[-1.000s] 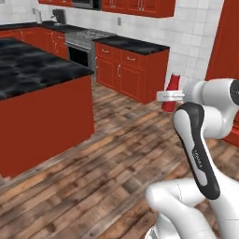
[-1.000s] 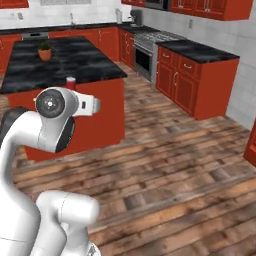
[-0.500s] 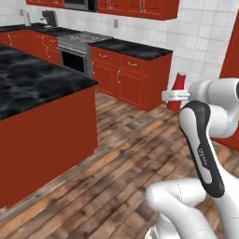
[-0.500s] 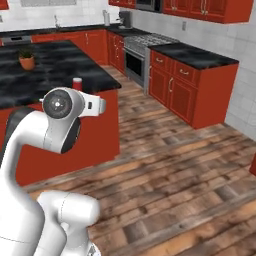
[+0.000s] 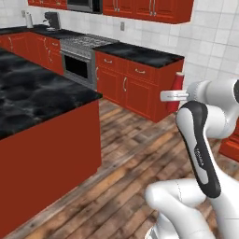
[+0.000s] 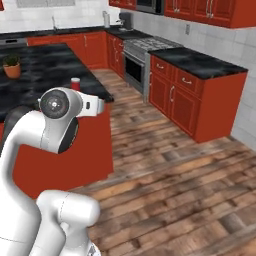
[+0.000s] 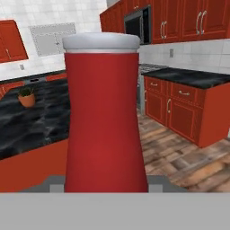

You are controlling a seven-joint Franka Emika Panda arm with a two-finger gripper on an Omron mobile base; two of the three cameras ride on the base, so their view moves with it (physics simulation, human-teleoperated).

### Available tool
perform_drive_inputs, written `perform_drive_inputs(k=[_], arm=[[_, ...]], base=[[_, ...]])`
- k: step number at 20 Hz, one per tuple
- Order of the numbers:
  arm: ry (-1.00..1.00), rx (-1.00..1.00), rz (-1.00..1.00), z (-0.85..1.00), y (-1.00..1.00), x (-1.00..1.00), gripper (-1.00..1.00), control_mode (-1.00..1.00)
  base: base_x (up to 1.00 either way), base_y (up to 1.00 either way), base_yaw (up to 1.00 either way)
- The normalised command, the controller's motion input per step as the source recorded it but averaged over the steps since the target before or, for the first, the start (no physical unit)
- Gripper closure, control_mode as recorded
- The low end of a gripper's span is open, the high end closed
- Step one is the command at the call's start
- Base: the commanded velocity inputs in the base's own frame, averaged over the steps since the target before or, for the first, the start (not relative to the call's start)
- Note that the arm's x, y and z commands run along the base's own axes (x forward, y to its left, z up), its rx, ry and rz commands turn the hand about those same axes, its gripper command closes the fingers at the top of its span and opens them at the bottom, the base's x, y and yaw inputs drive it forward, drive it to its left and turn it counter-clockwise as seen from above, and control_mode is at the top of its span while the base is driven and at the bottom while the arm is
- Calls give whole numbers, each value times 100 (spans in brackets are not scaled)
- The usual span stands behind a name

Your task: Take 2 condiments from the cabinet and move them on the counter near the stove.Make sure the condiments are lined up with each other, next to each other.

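A slim red condiment bottle (image 7: pixel 104 121) with a pale cap stands upright in my gripper (image 7: pixel 105 184), which is shut on its lower part. From the left base view, the bottle (image 5: pixel 178 87) shows behind the hand (image 5: pixel 173 96), held high over the wooden floor. The right base view has its cap (image 6: pixel 75 83) poking above the arm. The grey stove (image 5: pixel 82 45) (image 6: pixel 141 45) stands at the far wall, with the black counter (image 5: pixel 140 54) (image 6: pixel 199 62) to its right. Which red wall cabinet is the task's cabinet I cannot tell.
A red island with a black top (image 5: pixel 37 95) (image 6: pixel 47 67) stands close on the left and carries a potted plant (image 6: pixel 12 67). A microwave (image 5: pixel 84 4) hangs above the stove. Wooden floor (image 6: pixel 165 165) runs between the island and the counter.
The whole picture has shifted: the base has driven, and the stove and counter now sit nearer and more central. The gripper keeps the red bottle in the same hold.
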Motion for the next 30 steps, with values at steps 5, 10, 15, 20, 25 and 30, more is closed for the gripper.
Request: perform_drive_inputs(k=[5, 10, 15, 20, 25, 30], arm=[[0, 0, 0, 0, 0, 0, 100, 100], [0, 0, 0, 0, 0, 0, 100, 100], [0, 0, 0, 0, 0, 0, 100, 100], [0, 0, 0, 0, 0, 0, 100, 100], [0, 0, 0, 0, 0, 0, 100, 100], [0, 0, 0, 0, 0, 0, 100, 100]], base=[[100, -54, 1], [100, -29, 2], [100, -14, 5], [100, -7, 7], [100, -6, 7], [100, -12, 13]])
